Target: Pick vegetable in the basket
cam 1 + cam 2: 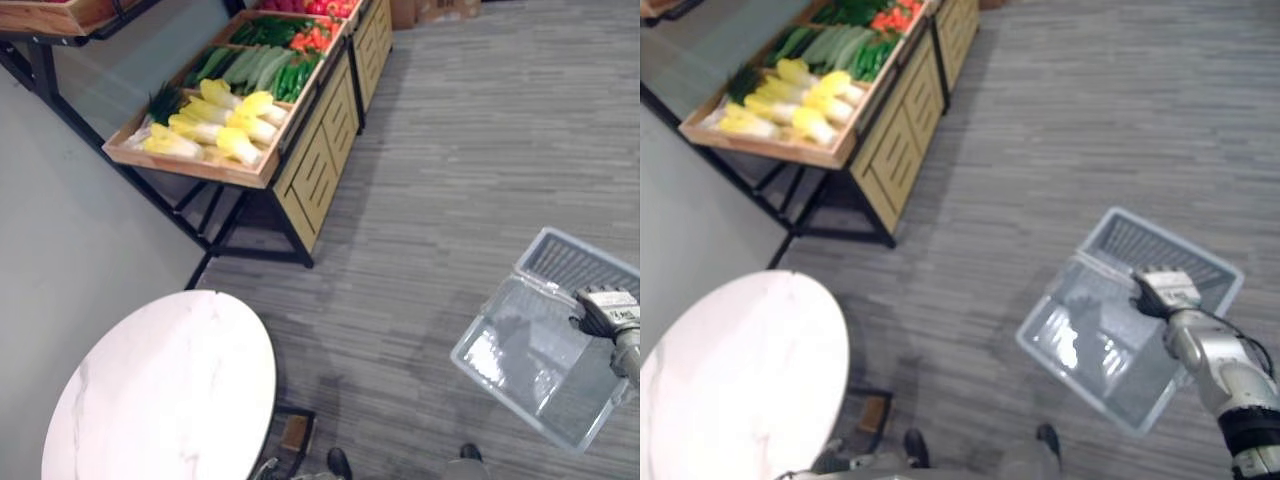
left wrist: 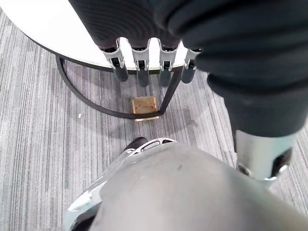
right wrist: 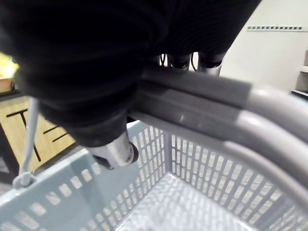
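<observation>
basket (image 1: 1088, 345) hung from right hand (image 1: 1162, 290), fingers curled round handle (image 3: 216, 98).
cabbages (image 1: 215, 125): likely light, bruisable (grip firm white stalk); left hand (image 2: 143, 67) fingers straight.

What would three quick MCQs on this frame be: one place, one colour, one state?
1. The right hand is: A open; B shut, holding nothing; C shut on the basket handle.
2. The vegetables lie: A in the basket; B on the wooden stand; C in the left hand.
3. The vegetables at the stand's near end are: A yellow and white; B purple; C all red.
Key: C, its fingers curl round the handle in the right wrist view; B, the basket is empty and the left hand hangs open; A, they show pale stalks with yellow tops.
</observation>
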